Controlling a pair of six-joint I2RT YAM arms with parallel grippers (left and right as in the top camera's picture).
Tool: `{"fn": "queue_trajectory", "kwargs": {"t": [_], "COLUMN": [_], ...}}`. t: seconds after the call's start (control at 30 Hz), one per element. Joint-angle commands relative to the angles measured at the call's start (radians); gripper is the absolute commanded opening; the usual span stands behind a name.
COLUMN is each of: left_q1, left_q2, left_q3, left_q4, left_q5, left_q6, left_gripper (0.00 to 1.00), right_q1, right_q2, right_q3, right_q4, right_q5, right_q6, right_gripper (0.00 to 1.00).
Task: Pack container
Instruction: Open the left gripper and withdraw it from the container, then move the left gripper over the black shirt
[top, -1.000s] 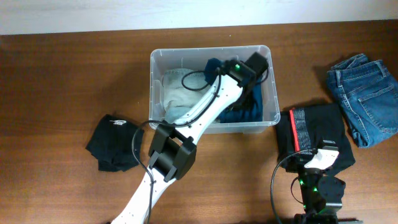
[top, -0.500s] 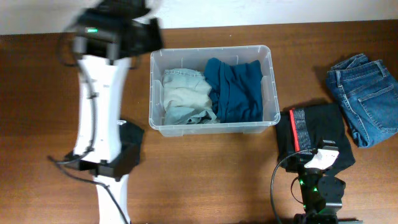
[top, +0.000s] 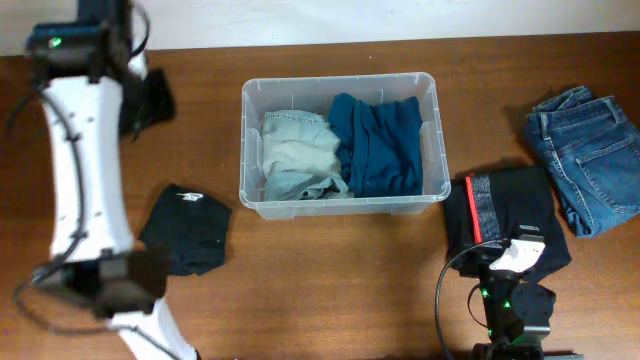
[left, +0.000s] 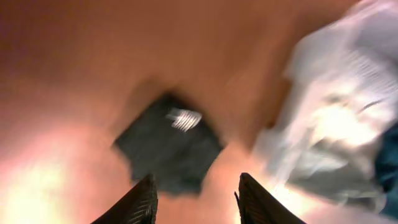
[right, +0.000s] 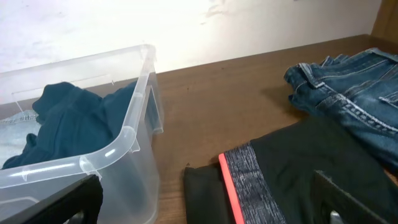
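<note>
A brown wooden table (top: 330, 290) runs under a strip of white wall (top: 400, 20); the container (top: 345, 206) stands upright near the middle of it, toward the far edge, a clear tub with rounded corners and a thick rim. Inside it a pale blue garment (top: 295, 155) is crumpled in the left half and a teal garment (top: 378, 140) fills the right half, the two touching. A folded black cloth (top: 185, 228) with a small white mark lies on the table to the left of the container, apart from it. A black garment with a grey and red band (top: 505, 210) lies just beside the container's near right corner; folded jeans (top: 585, 155) lie farther right. The white left arm (top: 85, 180) stretches up the left side of the table; the left claw (left: 202, 193) hangs high above the bare wood, well to the left of the container; its view is blurred, yet the fingers (left: 143, 202) stand apart with nothing between them, so it is released. The right claw (right: 205, 193) sits low at the near edge over the banded garment, spread wide and grasping nothing.
</note>
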Motion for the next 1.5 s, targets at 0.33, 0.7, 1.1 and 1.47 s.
{"fn": "queue_trajectory", "kwargs": {"t": [0.33, 0.7, 1.1, 1.47], "left_q1": [0.110, 0.110, 0.077, -0.023], "left_q2": [-0.351, -0.336, -0.331, -0.330], "left_q3": [-0.936, -1.233, -1.238, -1.305], "left_q4": [0.369, 0.777, 0.892, 0.943], "left_q5": [-0.003, 0.153, 0.074, -0.052], "left_q6": [0.115, 0.354, 0.421, 0.465], "left_gripper": [0.62, 0.78, 0.87, 0.87], "right_q1": [0.005, 0.005, 0.005, 0.005], "right_q2": [-0.008, -0.008, -0.008, -0.008], "right_q3": [-0.005, -0.005, -0.005, -0.005], "right_q4": [-0.006, -0.006, -0.006, -0.006], "right_q5": [0.009, 0.009, 0.009, 0.009], "right_q6": [-0.004, -0.004, -0.004, -0.004], "right_gripper": [0.99, 0.99, 0.98, 0.99]}}
